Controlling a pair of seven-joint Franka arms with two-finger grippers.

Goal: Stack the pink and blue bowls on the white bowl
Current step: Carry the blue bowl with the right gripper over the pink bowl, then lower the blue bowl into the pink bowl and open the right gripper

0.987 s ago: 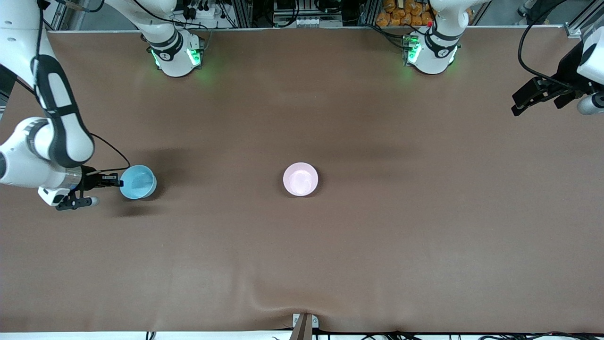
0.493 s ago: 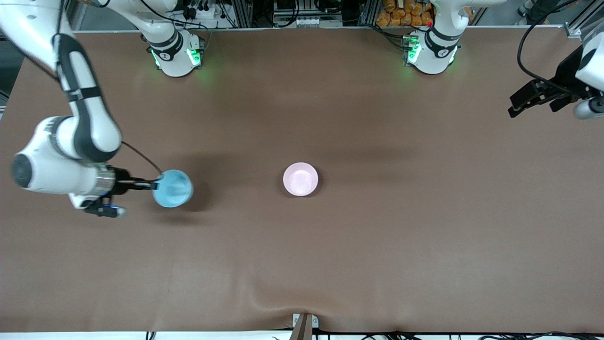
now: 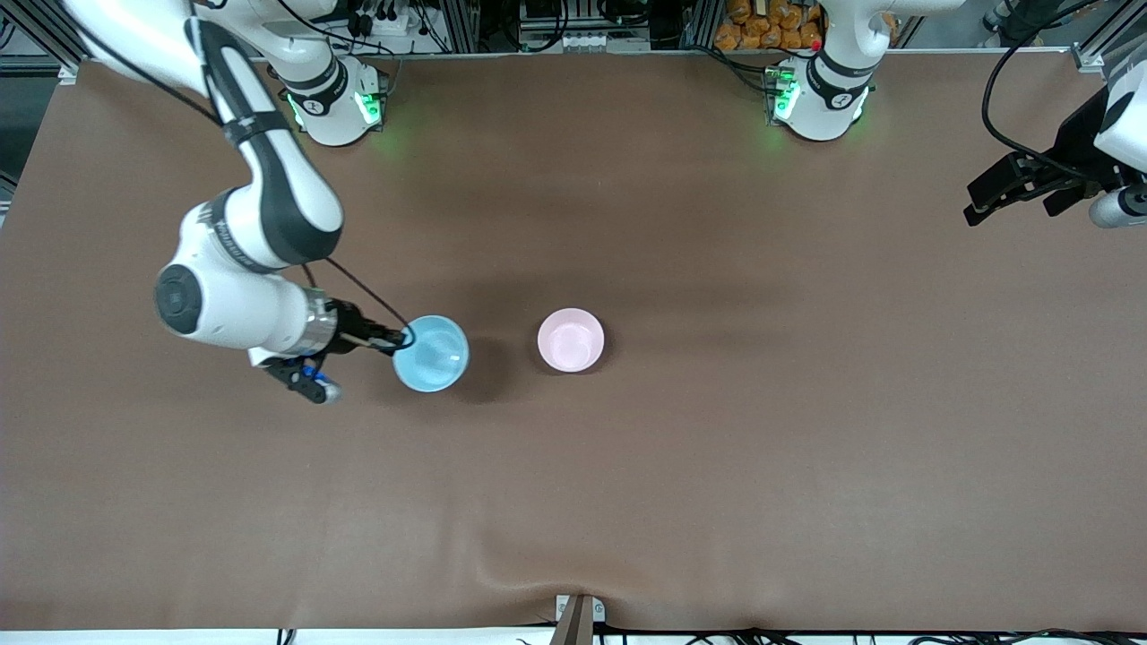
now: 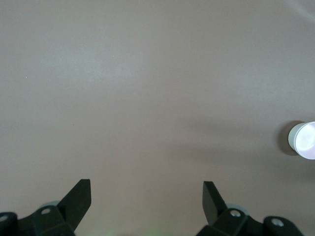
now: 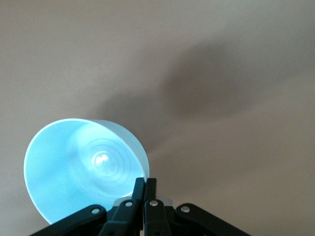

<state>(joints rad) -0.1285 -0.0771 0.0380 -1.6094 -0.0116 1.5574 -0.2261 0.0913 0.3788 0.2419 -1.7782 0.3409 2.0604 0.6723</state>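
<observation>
My right gripper [image 3: 398,340] is shut on the rim of the blue bowl [image 3: 431,353] and holds it above the table, beside the pink bowl [image 3: 571,339], toward the right arm's end. In the right wrist view the fingertips [image 5: 139,184] pinch the wall of the blue bowl [image 5: 83,167]. The pink bowl stands upright at the table's middle and also shows in the left wrist view [image 4: 304,139]. No separate white bowl shows. My left gripper [image 3: 975,213] is open and empty, waiting above the left arm's end of the table; it also shows in the left wrist view [image 4: 147,189].
The brown table cover [image 3: 717,466] is bare around the bowls. The two arm bases [image 3: 336,103] stand along the edge farthest from the front camera. A small bracket [image 3: 576,614] sits at the near edge.
My right arm has carried the blue bowl from the right arm's end toward the table's middle, close to the pink bowl. The left arm has hardly moved.
</observation>
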